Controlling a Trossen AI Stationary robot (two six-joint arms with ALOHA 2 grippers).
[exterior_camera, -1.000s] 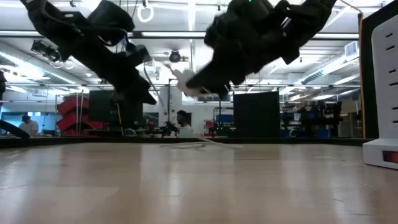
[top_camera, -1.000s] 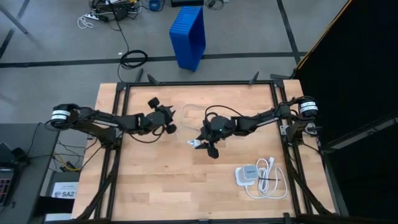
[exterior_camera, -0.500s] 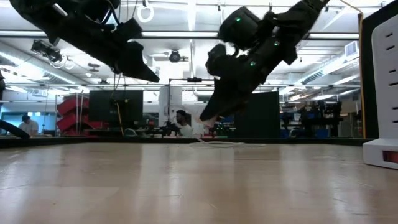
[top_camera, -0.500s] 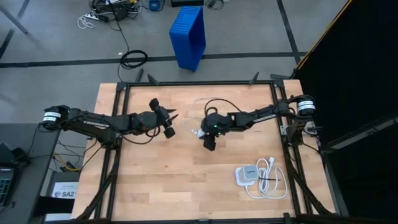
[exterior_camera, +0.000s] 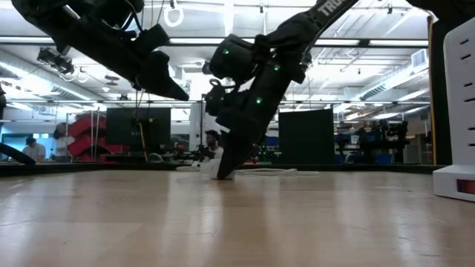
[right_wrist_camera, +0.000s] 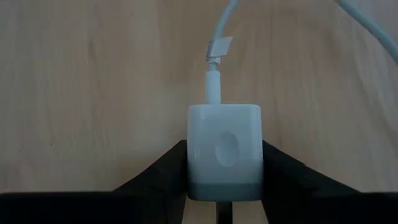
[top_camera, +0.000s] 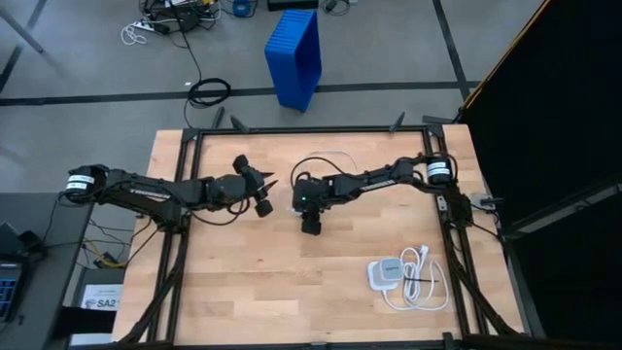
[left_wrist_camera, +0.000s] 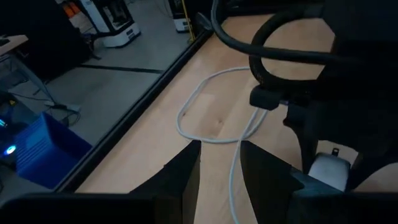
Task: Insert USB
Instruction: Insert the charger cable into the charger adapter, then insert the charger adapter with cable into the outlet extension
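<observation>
Right wrist view: right claw (right_wrist_camera: 224, 199) clamps white charger block (right_wrist_camera: 224, 149).

Even overhead light brightens the table (top_camera: 243, 282); ceiling strips glare behind it in the low view, silhouetting both arms.

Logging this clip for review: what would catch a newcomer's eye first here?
The right gripper, reached to mid-table and tipped down at the wood, shut on a white charger block with the USB plugged into its far face. The cable loops toward the table's far edge. The left gripper hovers open just left of it, and the socket block lies untouched near the right front corner.
</observation>
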